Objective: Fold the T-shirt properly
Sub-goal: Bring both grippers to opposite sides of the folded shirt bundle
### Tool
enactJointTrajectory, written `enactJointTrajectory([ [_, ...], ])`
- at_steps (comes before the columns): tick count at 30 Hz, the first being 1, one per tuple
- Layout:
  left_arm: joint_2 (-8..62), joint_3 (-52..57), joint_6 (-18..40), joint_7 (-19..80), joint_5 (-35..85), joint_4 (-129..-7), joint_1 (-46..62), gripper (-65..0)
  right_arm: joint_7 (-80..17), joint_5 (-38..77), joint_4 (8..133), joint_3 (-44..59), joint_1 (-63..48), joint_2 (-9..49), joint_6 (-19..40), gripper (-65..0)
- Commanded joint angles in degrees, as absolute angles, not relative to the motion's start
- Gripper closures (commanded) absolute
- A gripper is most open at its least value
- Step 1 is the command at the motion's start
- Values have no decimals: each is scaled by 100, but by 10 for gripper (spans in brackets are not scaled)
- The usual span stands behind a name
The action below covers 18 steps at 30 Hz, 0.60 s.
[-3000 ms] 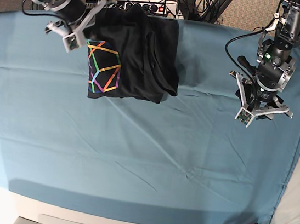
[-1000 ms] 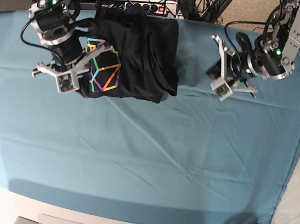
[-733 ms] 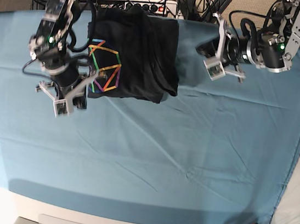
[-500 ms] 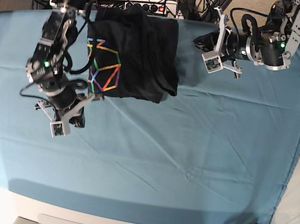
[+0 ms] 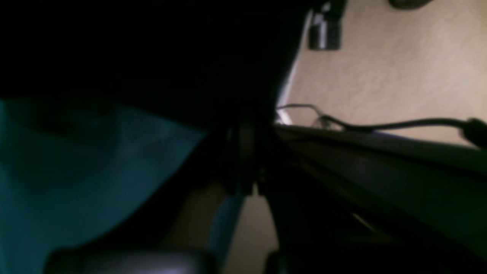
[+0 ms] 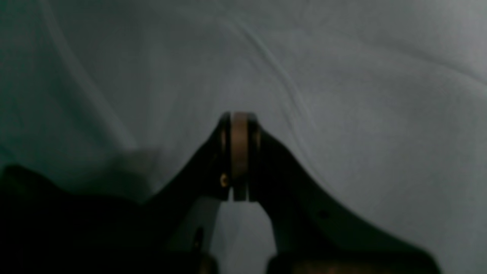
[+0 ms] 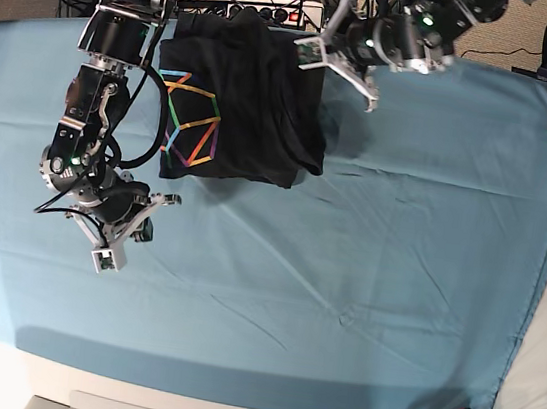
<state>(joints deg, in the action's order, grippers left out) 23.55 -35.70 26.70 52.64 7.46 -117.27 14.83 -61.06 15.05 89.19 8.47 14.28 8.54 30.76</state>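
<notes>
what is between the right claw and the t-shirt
Nothing visible. The right claw hangs shut over bare teal table cloth, and only open cloth lies between it and the folded T-shirt at the far edge.

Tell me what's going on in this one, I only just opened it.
A two-armed robot is working on a black T-shirt that lies folded at the far edge of the teal table cloth, rainbow line print facing up. The left end effector, shut, is at the shirt's far right corner, though contact is unclear. The right end effector, also shut and holding nothing, hangs over bare cloth in front of the shirt.
</notes>
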Motion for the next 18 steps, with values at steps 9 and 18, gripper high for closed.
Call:
enactJointTrajectory([
  [9, 2130, -4069, 2862, 5201, 1247, -11826, 1299, 0, -6110, 1605, 8388, 856, 1568, 1120, 3190, 0],
  [18, 2056, -4071, 3155, 5201, 1634, -11808, 1015, 0, -6469, 1850, 8388, 329, 1535, 1111, 3385, 0],
])
